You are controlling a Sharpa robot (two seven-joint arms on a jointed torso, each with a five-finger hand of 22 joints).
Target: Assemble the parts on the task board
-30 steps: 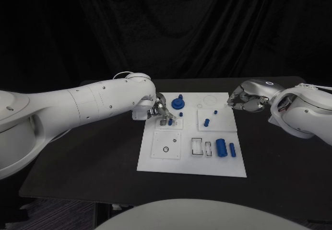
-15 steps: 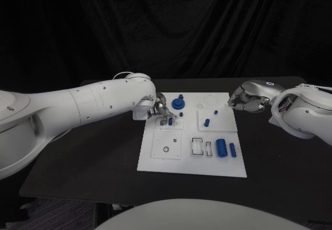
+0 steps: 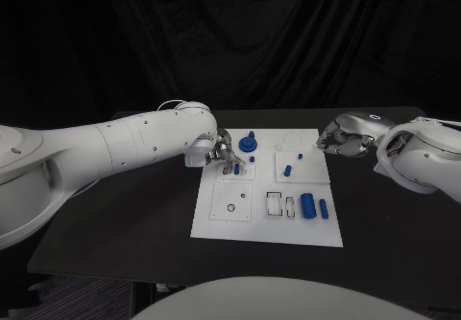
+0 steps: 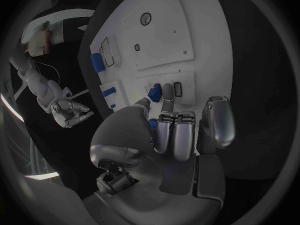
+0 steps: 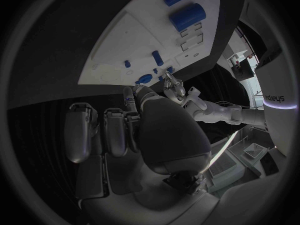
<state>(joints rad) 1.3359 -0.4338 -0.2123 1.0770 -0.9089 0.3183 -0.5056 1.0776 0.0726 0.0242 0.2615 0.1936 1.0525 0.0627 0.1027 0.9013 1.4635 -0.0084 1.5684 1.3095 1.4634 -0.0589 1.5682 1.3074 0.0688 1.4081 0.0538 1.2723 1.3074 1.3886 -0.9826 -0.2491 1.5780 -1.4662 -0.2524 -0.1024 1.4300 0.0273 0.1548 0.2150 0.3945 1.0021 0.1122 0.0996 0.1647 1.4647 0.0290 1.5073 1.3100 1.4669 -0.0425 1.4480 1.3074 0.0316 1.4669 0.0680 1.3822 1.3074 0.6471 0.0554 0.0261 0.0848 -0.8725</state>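
The white task board (image 3: 274,230) lies mid-table. My left hand (image 3: 219,155) reaches over its left edge and hovers over a small blue part (image 3: 236,169) that stands upright in a square tile. In the left wrist view the part (image 4: 154,91) appears between thumb and fingertip of that hand (image 4: 169,130), beside a dark slot (image 4: 177,88). My right hand (image 3: 344,141) hovers off the board's far right corner with its fingers curled in; I see nothing held in it (image 5: 144,130).
A wide blue disc with a hub lies near the board's far edge. A blue peg (image 3: 286,171) and one small stud sit on the right tile, another stud on the bare board. A thick blue cylinder (image 3: 306,205) and a thin one (image 3: 323,209) lie near two empty slots (image 3: 275,203).
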